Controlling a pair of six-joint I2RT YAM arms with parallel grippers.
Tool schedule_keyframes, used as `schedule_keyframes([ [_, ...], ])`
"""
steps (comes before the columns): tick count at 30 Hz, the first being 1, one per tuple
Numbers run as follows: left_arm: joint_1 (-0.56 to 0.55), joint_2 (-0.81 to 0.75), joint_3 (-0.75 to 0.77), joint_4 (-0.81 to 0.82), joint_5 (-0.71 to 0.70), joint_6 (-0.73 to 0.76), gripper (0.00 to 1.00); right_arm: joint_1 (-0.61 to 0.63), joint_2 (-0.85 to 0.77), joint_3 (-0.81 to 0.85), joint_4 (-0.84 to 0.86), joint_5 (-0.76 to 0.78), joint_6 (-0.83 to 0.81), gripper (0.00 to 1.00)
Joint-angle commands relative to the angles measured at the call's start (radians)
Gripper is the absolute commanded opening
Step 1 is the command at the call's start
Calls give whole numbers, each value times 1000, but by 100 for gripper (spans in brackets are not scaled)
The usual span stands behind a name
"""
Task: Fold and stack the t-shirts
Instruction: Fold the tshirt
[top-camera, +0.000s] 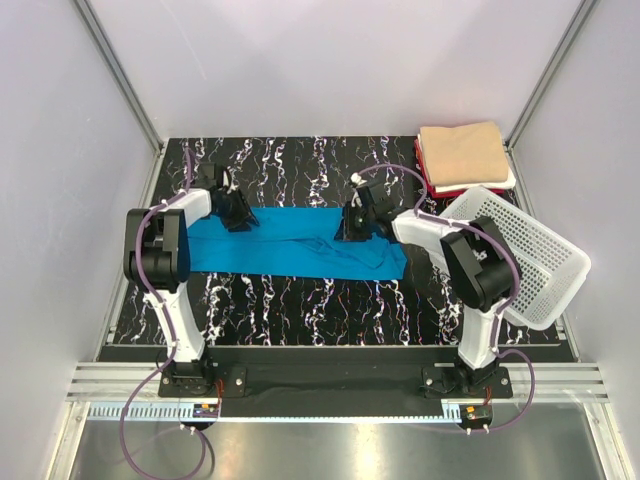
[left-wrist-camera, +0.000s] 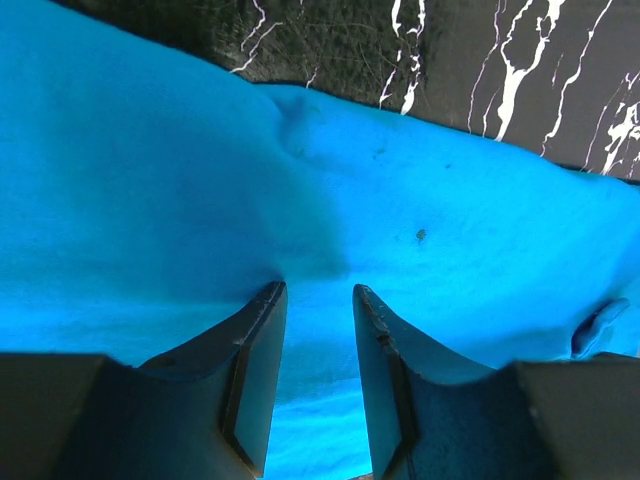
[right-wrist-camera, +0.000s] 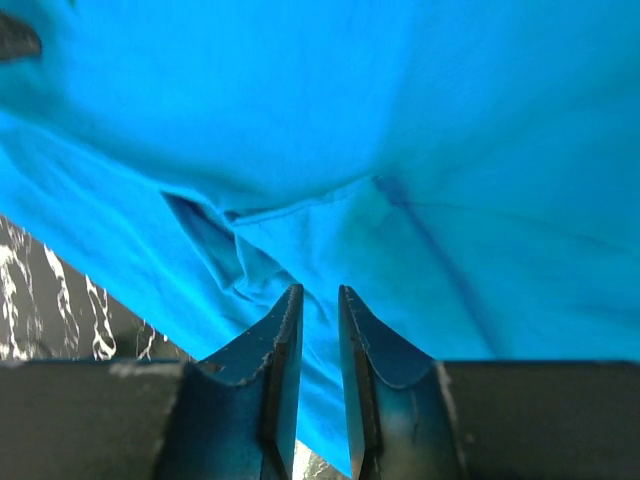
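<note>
The turquoise t-shirt (top-camera: 290, 250) lies across the middle of the table as a long strip, bunched at its right end. My left gripper (top-camera: 238, 212) is at the strip's far edge near its left end. In the left wrist view its jaws (left-wrist-camera: 318, 288) stand apart, tips down on the blue cloth (left-wrist-camera: 420, 190). My right gripper (top-camera: 352, 225) is at the far edge right of centre. Its jaws (right-wrist-camera: 320, 290) show a narrow gap, tips on the cloth (right-wrist-camera: 420, 120) beside a small pucker. A folded tan t-shirt (top-camera: 462, 152) tops a stack with red (top-camera: 428, 182) and white (top-camera: 503, 184) edges.
A white perforated basket (top-camera: 530, 260) sits tilted at the right edge of the table, just behind the right arm. The stack of folded shirts is in the far right corner. The black marbled tabletop (top-camera: 300, 305) shows in front of the blue shirt.
</note>
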Motion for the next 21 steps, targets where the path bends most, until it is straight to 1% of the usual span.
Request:
schedule_keyframes([
  [1, 12, 15, 20, 7, -71, 34, 40, -31, -70, 9, -16, 119, -16, 28],
  [2, 12, 18, 19, 4, -63, 29, 40, -66, -67, 11, -29, 117, -10, 27],
  [4, 46, 11, 8, 9, -53, 26, 40, -104, -68, 3, -42, 129, 7, 26],
  [7, 60, 0, 3, 10, -51, 28, 40, -161, -68, 11, -49, 190, -12, 22],
  [12, 61, 12, 17, 15, -42, 21, 40, -247, 30, 86, -62, 165, -32, 18],
  [17, 61, 29, 16, 15, -36, 20, 40, -273, 137, 167, -67, 115, -64, 17],
  [21, 66, 28, 13, 13, -59, 18, 40, -282, 200, 233, -110, 178, -62, 14],
])
